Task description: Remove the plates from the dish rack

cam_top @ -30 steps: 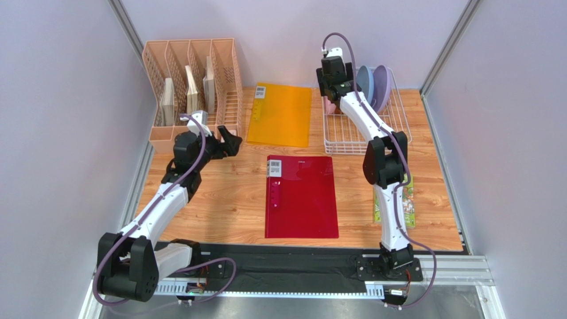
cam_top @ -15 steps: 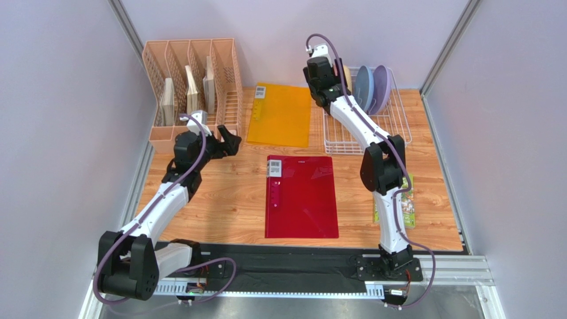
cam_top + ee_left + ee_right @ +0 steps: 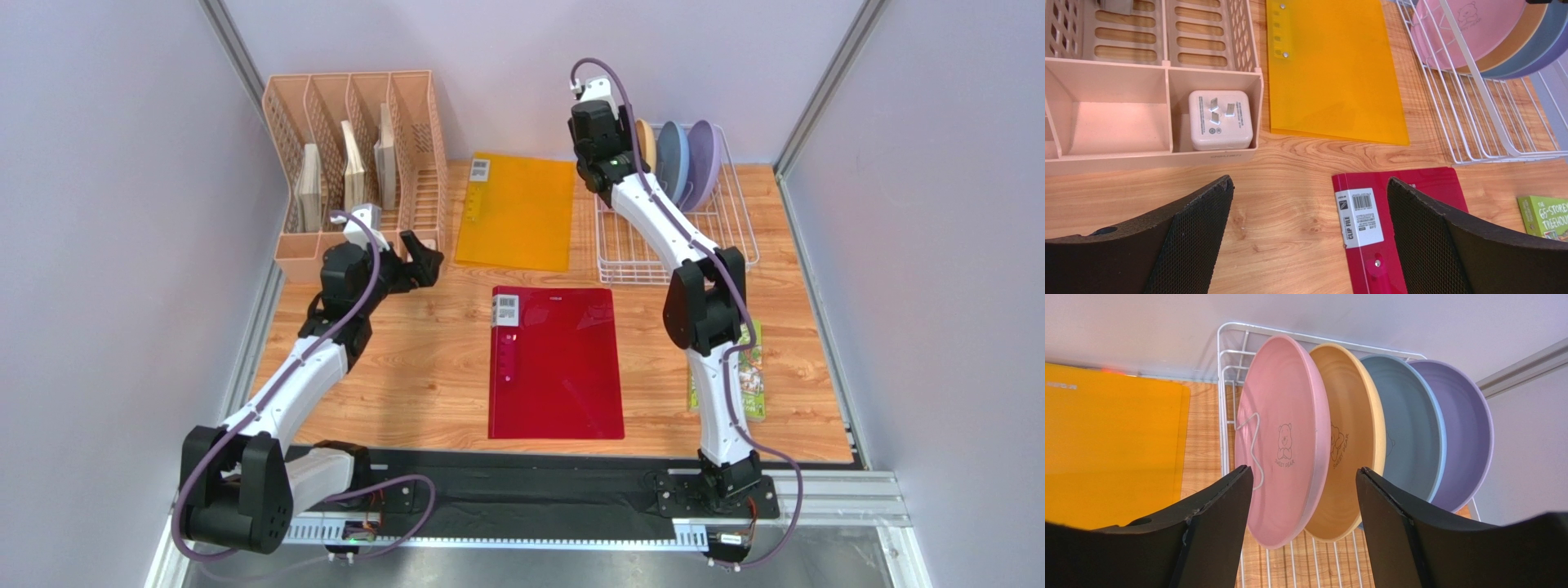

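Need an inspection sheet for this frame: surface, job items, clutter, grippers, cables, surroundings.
surface: wood table, folders lying flat on it.
job's things: pink plate, yellow plate, blue plate and lavender plate, all on edge in the rack, far right.
clutter: peach organizer with adapter in its front tray; orange folder; red file; book by the right arm.
grippers: left gripper jaws open, empty, above the table near the organizer; right gripper jaws open, empty, facing the pink plate.
cables: purple cables along both arms, none on the plates.
surroundings: grey walls on three sides; metal frame rails along the walls and front edge.
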`<state>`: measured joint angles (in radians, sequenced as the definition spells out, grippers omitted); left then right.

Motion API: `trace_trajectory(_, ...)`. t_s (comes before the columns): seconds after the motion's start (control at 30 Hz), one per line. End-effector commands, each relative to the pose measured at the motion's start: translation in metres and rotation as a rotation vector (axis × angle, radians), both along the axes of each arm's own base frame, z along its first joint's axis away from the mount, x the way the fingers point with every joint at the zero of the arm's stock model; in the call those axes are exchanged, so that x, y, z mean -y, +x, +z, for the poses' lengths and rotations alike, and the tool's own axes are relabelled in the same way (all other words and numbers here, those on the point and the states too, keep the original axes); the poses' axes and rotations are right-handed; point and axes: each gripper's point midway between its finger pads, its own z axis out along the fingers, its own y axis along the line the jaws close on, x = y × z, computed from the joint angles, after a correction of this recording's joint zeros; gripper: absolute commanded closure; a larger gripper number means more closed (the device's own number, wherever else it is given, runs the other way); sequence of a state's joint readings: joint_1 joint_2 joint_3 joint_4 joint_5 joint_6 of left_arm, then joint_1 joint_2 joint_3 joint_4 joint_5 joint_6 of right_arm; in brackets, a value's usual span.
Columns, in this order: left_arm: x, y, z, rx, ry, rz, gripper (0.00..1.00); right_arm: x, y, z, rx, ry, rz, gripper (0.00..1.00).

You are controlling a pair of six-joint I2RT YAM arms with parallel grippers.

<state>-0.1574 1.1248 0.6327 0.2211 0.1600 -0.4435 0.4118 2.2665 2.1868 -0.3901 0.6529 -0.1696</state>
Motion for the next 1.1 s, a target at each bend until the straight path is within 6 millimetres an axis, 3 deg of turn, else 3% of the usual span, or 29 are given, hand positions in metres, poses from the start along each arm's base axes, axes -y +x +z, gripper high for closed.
trace_trajectory(0.0, -0.001, 0.003, 0.007, 0.036, 0.011, 0.005, 0.0, 0.005, 0.014, -0.001, 0.03, 0.022, -0.023, 0.32)
trace_trajectory(0.23, -0.002, 0.003, 0.003, 0.028, 0.012, 0.01, 0.0, 0.014, 0.02, -0.022, 0.003, 0.012, -0.054, 0.39)
trace_trajectory(0.33, -0.002, 0.004, 0.002, 0.026, 0.016, 0.012, 0.0, 0.019, 0.02, -0.03, -0.015, 0.008, -0.064, 0.55)
trace_trajectory(0.47, -0.002, 0.005, 0.001, 0.023, 0.017, 0.015, 0.0, 0.015, 0.02, -0.031, -0.018, 0.02, -0.045, 0.94)
trace_trajectory(0.5, -0.002, 0.005, 0.001, 0.025, 0.017, 0.015, 0.0, 0.015, 0.019, -0.027, -0.011, 0.021, -0.048, 1.0)
trace_trajectory(0.7, -0.002, 0.008, -0.003, 0.01, 0.017, 0.019, 0.0, 0.021, 0.011, 0.003, 0.066, -0.026, -0.095, 1.0)
trace_trajectory(0.77, -0.003, 0.009, -0.006, 0.003, 0.019, 0.026, 0.0, 0.023, 0.005, 0.031, 0.134, -0.03, -0.118, 1.0)
trace_trajectory(0.8, -0.004, 0.01, -0.006, 0.004, 0.02, 0.029, 0.0, 0.021, 0.0, 0.029, 0.134, -0.046, -0.123, 1.0)
trace_trajectory(0.87, -0.006, 0.011, -0.01, -0.004, 0.024, 0.039, 0.0, 0.028, -0.01, 0.057, 0.206, -0.067, -0.17, 1.0)
trace_trajectory(1.07, -0.007, 0.013, -0.01, -0.023, 0.046, 0.04, 0.0, 0.034, -0.04, 0.096, 0.292, -0.06, -0.224, 1.0)
